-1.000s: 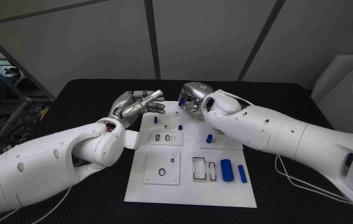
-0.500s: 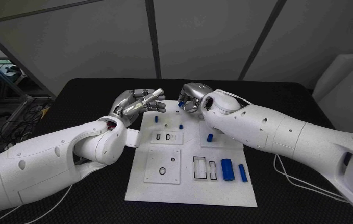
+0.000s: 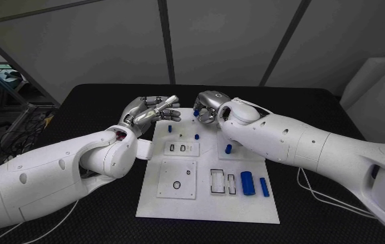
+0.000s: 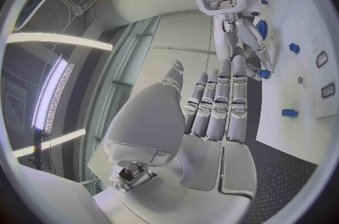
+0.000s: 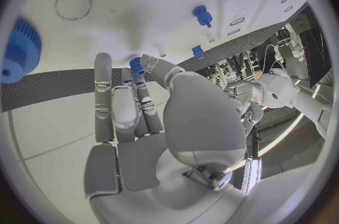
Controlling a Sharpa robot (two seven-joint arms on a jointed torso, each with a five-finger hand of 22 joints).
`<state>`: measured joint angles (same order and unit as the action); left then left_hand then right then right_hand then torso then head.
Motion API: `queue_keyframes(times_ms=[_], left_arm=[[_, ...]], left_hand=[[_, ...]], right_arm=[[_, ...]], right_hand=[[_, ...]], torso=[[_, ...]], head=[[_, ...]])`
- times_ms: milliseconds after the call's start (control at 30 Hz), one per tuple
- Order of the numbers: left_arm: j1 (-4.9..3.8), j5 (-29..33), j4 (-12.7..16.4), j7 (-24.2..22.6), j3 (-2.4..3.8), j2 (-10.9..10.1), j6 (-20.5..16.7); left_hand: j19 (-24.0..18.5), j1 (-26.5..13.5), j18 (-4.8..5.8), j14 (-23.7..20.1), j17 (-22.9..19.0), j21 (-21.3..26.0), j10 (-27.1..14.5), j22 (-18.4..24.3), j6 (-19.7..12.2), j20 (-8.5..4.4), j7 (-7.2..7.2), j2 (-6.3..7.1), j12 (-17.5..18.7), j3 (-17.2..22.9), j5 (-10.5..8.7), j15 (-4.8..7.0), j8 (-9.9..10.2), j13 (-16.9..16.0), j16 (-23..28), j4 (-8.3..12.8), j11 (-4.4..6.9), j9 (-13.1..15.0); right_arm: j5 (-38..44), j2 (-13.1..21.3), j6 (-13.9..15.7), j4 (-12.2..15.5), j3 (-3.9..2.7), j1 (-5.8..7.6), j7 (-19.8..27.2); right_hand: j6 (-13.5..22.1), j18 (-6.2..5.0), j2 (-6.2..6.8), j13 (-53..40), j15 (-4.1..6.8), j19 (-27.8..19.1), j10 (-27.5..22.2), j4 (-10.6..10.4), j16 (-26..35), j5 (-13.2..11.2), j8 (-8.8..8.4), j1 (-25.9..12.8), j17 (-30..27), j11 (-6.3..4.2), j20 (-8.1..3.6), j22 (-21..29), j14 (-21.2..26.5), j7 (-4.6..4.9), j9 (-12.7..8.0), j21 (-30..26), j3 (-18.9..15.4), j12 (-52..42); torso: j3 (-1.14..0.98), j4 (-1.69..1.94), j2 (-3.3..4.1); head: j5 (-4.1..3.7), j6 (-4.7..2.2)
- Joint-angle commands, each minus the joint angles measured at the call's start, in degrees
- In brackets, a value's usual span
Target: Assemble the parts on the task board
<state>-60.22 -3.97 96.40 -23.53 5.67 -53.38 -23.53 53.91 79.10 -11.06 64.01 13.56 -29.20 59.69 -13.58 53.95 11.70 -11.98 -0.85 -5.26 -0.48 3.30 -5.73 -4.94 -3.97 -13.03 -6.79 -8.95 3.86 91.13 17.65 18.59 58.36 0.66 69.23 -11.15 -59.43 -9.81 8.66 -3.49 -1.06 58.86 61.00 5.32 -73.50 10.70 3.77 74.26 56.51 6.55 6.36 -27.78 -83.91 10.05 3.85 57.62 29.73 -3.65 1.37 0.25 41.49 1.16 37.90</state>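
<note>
Presently on the black table [image 3: 96, 96]: one white task board [image 3: 205, 202], lying flat at the centre, its long side running from 12 to 6 o'clock

Left hand [image 3: 150, 110]: raised at the board's far left corner, about 11 o'clock from the board's middle; fingers straight and close together, nothing in them in the left wrist view [image 4: 212, 105]

Right hand [image 3: 207, 106]: over the board's far edge at 12 o'clock, fingers curled in; a small blue part [image 5: 136, 66] pinched at the fingertips, as the right wrist view shows [image 5: 134, 102]

Parts on the board: two blue cylinders, one thick [image 3: 247, 183] and one thin [image 3: 264, 187], side by side near the right edge at about 4 o'clock; a short blue peg [image 3: 228, 149] at 2 o'clock; a small blue piece [image 3: 170, 129] at 11 o'clock; another small blue peg [image 3: 196, 137] at 12 o'clock

Also, in the right wrist view: a blue gear [image 5: 20, 49] lying on the board beside the right hand
</note>
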Motion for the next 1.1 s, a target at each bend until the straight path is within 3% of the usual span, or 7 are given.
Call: queue_keyframes(times_ms=[33,300,667,800,867,967,1100], left_arm=[[-0.12,-0.4,0.1,0.3,0.07,0.0,1.4],[-0.12,-0.4,0.1,0.4,0.06,-0.2,1.7],[-0.11,-0.4,0.2,0.5,0.05,-0.7,1.9],[-0.09,-0.4,0.1,0.6,0.04,-0.8,2.0],[-0.07,-0.4,0.0,0.6,0.03,-0.8,2.1],[-0.02,-0.4,0.0,0.7,0.03,-0.9,2.1],[0.05,-0.4,-0.1,0.6,0.02,-0.9,2.2]], left_hand=[[-0.4,-0.4,0.85,-0.2,0.1,-0.3,-0.1,-0.1,-0.1,0.08,-0.47,-0.05,0.2,-0.4,-0.10,-0.38,0.3,0.1,0.4,0.0,-0.40,-0.1],[-0.4,-0.4,0.85,-0.2,0.1,-0.3,-0.1,-0.1,-0.1,0.08,-0.47,-0.05,0.2,-0.4,-0.10,-0.38,0.3,0.1,0.4,0.0,-0.40,-0.1],[-0.5,-0.5,0.86,-0.3,0.2,-0.3,-0.2,-0.1,-0.1,0.11,-0.49,-0.08,0.3,-0.4,-0.09,-0.41,0.4,0.1,0.4,0.0,-0.43,-0.1],[-0.5,-0.5,0.86,-0.3,0.2,-0.4,-0.2,-0.1,-0.1,0.11,-0.49,-0.09,0.3,-0.4,-0.09,-0.41,0.4,0.1,0.4,0.0,-0.43,-0.1],[-0.5,-0.5,0.86,-0.3,0.2,-0.4,-0.2,-0.1,-0.1,0.11,-0.48,-0.10,0.3,-0.4,-0.09,-0.42,0.4,0.1,0.4,0.0,-0.43,-0.1],[-0.5,-0.4,0.86,-0.3,0.2,-0.4,-0.2,-0.1,-0.1,0.12,-0.47,-0.15,0.4,-0.4,-0.08,-0.42,0.4,0.1,0.5,0.0,-0.42,-0.1],[-0.5,-0.4,0.86,-0.3,0.2,-0.4,-0.2,-0.1,-0.1,0.13,-0.47,-0.15,0.4,-0.4,-0.08,-0.42,0.4,0.1,0.5,0.0,-0.42,-0.1]], right_arm=[[-0.2,0.2,1.1,0.5,0.06,-0.02,0.8],[-0.5,1.9,5.3,3.2,0.07,-0.03,1.7],[-6.1,10.9,11.0,12.7,-0.01,-0.03,2.9],[-9.7,16.1,8.1,17.3,-0.72,0.04,1.7],[-11.2,18.7,5.7,19.2,-1.32,0.06,0.8],[-12.8,21.2,3.3,20.6,-1.98,0.07,0.0],[-14.1,23.3,1.1,21.5,-2.59,0.07,-0.7]], right_hand=[[2.1,-0.83,0.63,-0.2,-0.44,-0.3,-1.5,0.1,0.5,-0.5,-0.21,0.4,-0.6,0.08,0.38,0.2,-0.1,-0.18,-0.2,-0.5,-1.2,-0.4],[7.7,-0.83,0.53,-0.3,-0.29,-0.1,-2.9,0.2,0.8,-0.4,-0.21,1.7,-1.3,-0.10,0.35,0.7,0.0,-1.53,-0.1,-0.8,-4.2,-1.9],[3.7,-0.86,-0.68,-0.5,0.45,0.4,2.9,-0.8,0.1,2.1,1.62,2.0,-0.4,-0.93,-0.10,0.7,-0.2,-0.43,0.5,-0.2,-3.5,-6.1],[2.5,-0.93,-0.41,-2.2,1.35,0.7,10.5,-1.4,-1.4,1.9,1.92,1.3,2.4,-2.34,-0.49,0.8,-0.9,-0.74,0.5,-0.1,-4.1,-10.3],[2.0,-0.95,0.50,-3.9,2.13,1.5,14.9,-2.3,-5.2,1.9,2.05,-0.1,9.3,-3.45,-1.02,0.8,-2.4,-1.59,0.5,0.1,-5.7,-13.3],[2.2,-0.91,1.66,-6.4,2.96,2.3,18.4,-3.0,-5.9,2.1,1.90,-1.0,10.2,-4.27,-1.77,1.0,-2.6,-2.33,0.3,0.1,-7.7,-17.0],[2.6,-0.71,2.51,-23.0,3.62,3.7,21.4,-3.6,-7.2,3.8,1.95,-0.9,12.4,-4.82,-2.66,1.1,-2.8,-3.00,0.2,-0.1,-11.1,-33.3]], torso=[[0.00,-0.08,0.00],[-0.07,-0.14,-0.10],[-0.07,-0.55,-0.34],[-0.08,-0.65,-0.42],[-0.06,-0.72,-0.46],[-0.10,-1.01,-0.60],[-0.14,-1.19,-0.71]], head=[[0.21,0.06],[0.15,0.03],[0.04,-0.39],[-0.24,-0.68],[-0.33,-0.77],[-0.24,-0.79],[-0.25,-0.81]])
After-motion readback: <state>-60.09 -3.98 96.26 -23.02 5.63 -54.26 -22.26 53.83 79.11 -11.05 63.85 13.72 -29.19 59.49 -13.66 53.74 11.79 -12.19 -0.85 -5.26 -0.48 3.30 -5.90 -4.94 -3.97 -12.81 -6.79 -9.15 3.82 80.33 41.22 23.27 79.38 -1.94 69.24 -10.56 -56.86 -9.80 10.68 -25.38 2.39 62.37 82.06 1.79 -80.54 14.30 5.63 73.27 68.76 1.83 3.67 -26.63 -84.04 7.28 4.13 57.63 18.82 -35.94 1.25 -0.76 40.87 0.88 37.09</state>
